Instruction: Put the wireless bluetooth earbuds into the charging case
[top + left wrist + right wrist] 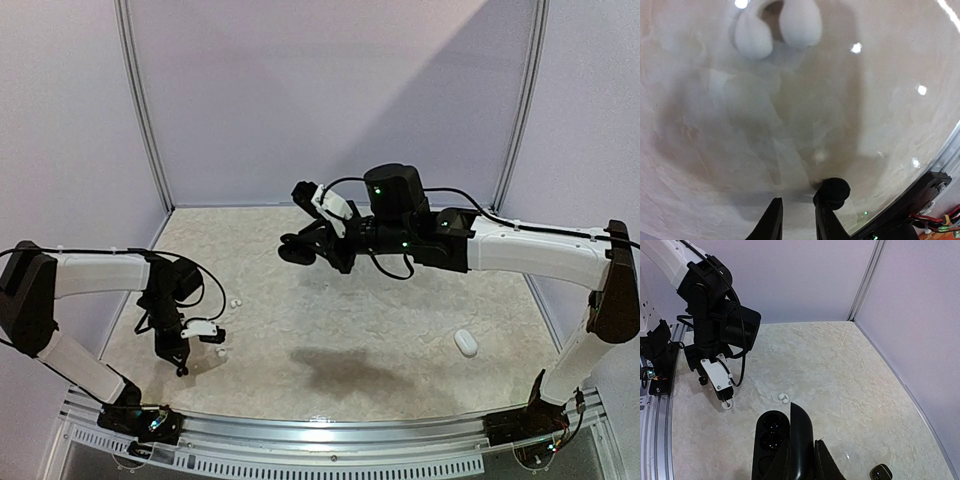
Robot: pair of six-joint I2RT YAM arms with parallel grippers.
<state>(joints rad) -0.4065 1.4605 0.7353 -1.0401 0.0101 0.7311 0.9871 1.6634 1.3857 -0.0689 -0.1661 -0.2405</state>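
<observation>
Above the desk (400,300), the right tool (802,460) clamps an open, empty black charging case (771,437) — nothing inserted yet — while the left tool (802,200), slightly apart, hovers near white earbuds (800,22).

Robot test cell, lab setting.
Left arm (90,270) and right arm (540,252) bolted to an aluminium rail (330,425) at the near bench (400,300) edge; boxed in by plain pale wall panels (300,90) set in metal posts (143,110); exposed cables (550,228) on the arms.
</observation>
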